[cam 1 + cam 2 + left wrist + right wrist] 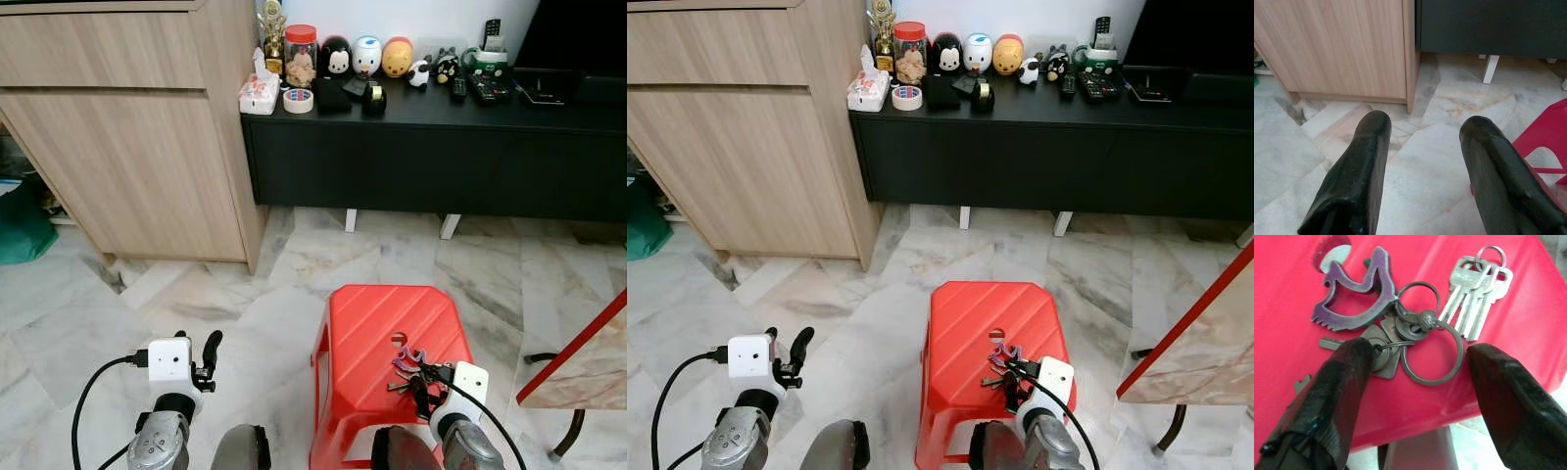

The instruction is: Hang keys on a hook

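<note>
Step in hand: picking the keys (1415,328) off the red stool (367,323); best to close on the big ring or the thick cluster at the purple fob (1354,296), not on a flat key blade; lift straight so nothing snags. Right tool (1418,369) wide open, straddling the bunch, one finger (1339,382) touching the near keys, holding nothing; left tool (1422,161) open, empty, over the marble floor (196,304).

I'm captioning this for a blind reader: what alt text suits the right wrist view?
The right gripper is open, its two black fingers either side of a bunch of keys lying on a red stool, with a purple metal charm on the rings.
</note>
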### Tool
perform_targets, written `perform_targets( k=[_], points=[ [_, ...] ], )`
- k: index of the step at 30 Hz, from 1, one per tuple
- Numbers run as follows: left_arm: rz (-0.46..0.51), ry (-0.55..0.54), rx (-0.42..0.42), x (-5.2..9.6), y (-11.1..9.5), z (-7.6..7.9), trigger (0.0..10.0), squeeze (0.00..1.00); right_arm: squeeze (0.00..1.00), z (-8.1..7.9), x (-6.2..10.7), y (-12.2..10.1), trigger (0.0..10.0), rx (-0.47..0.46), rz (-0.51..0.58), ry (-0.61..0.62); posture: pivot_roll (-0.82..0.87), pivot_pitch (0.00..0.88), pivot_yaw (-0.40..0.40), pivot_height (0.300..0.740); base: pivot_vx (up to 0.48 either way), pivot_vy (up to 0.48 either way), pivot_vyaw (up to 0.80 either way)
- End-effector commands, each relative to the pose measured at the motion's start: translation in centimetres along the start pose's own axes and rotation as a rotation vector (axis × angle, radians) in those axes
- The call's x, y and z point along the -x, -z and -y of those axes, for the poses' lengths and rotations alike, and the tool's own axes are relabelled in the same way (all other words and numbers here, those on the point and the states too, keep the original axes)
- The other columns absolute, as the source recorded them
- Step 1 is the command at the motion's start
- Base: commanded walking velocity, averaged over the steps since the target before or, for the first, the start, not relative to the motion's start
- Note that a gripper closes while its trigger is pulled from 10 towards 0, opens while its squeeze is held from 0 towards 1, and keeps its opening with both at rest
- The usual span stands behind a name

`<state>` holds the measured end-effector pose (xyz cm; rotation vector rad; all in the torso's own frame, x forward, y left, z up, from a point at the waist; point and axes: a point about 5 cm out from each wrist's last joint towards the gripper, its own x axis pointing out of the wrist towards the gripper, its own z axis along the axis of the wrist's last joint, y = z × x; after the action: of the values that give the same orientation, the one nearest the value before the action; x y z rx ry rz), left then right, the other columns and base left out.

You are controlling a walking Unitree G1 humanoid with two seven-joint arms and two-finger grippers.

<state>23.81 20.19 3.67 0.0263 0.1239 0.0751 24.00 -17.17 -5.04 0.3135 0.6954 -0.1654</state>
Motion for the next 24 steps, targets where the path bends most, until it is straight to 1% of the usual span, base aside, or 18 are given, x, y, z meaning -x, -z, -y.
perform_targets(
  k=[1,6,12,17,24],
  points=[
    [-0.026,0.005,-0.014,0.1,0.5,0.0,10.0,0.00,0.00,-0.5,0.0,0.6,0.0,0.007,-0.031,-0.020,0.10,0.076,-0.020,0.607,0.000,0.000,0.00],
    [-0.026,0.011,-0.023,0.1,0.5,0.1,10.0,0.00,0.00,-1.0,0.0,0.6,0.0,0.005,-0.030,-0.038,0.10,0.076,-0.020,0.607,0.000,0.000,0.00],
    [-0.026,0.012,-0.027,0.1,0.4,0.2,10.0,0.00,0.00,-1.2,-0.1,0.4,0.0,0.003,-0.023,-0.046,0.10,0.077,-0.021,0.607,0.000,0.000,0.00],
    [-0.032,0.010,-0.032,0.0,0.5,0.2,10.0,0.00,0.00,-1.3,-0.1,0.0,0.0,0.002,0.009,-0.047,0.10,0.079,-0.020,0.607,0.000,0.000,0.00],
    [-0.033,0.006,-0.027,-0.2,0.5,0.1,10.0,0.00,0.00,-1.7,-0.2,-1.3,0.0,-0.015,0.092,-0.065,0.10,0.080,-0.019,0.607,0.000,0.000,0.00]
  ],
)
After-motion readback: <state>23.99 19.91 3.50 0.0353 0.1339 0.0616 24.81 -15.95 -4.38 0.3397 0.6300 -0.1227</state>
